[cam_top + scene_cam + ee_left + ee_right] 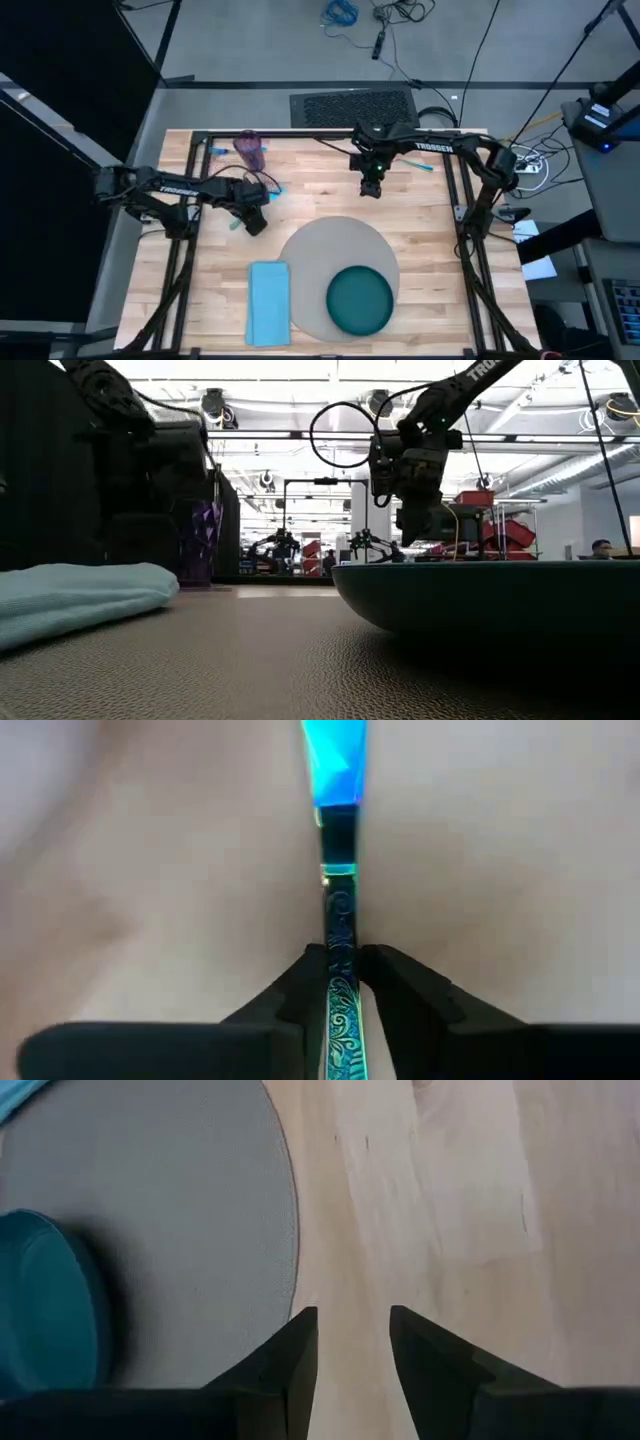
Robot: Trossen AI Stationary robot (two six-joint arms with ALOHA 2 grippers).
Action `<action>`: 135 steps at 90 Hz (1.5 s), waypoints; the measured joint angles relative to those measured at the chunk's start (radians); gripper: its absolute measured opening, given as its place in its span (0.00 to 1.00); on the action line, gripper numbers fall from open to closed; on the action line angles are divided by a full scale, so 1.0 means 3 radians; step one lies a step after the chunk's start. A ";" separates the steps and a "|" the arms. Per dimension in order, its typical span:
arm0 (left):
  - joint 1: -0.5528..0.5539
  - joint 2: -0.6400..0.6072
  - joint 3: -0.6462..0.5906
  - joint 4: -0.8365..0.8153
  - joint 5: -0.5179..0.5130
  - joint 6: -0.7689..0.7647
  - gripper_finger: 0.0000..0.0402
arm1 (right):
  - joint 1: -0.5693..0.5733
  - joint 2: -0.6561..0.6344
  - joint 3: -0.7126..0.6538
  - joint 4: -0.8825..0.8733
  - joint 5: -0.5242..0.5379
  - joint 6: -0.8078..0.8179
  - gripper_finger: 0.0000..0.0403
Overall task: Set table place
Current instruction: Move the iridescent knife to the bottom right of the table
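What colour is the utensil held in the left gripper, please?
Iridescent blue-green utensil with an engraved scroll pattern; the left wrist view shows it best.

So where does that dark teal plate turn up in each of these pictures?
High view: the plate sits near the bottom, right of centre, on the grey placemat.
Low view: the plate fills the right side, close to the camera.
Left wrist view: not in it.
Right wrist view: the plate shows at the left edge, on the placemat.
Shared landmark: the grey placemat under it; the blue napkin lies beside it.
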 joint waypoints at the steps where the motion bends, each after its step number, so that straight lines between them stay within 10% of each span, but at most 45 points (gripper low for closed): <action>1: -0.0019 0.0000 0.0006 0.0029 0.0026 -0.0007 0.12 | 0.0000 0.0000 0.0000 -0.0005 0.0000 0.0000 0.28; 41: -0.0240 0.0170 0.0103 0.1201 0.0077 -0.0025 0.00 | 0.0408 0.0000 0.0000 -0.0022 -0.0003 0.0310 0.28; 78: -0.0266 0.0075 0.0337 0.0385 0.0123 0.0185 0.00 | 0.1140 0.0070 -0.0103 0.1769 0.0078 0.0993 0.28; 135: -0.0562 0.0111 0.0334 0.0563 0.0462 0.0166 0.00 | 0.0919 0.0679 -0.0111 0.2543 0.0085 0.1126 0.28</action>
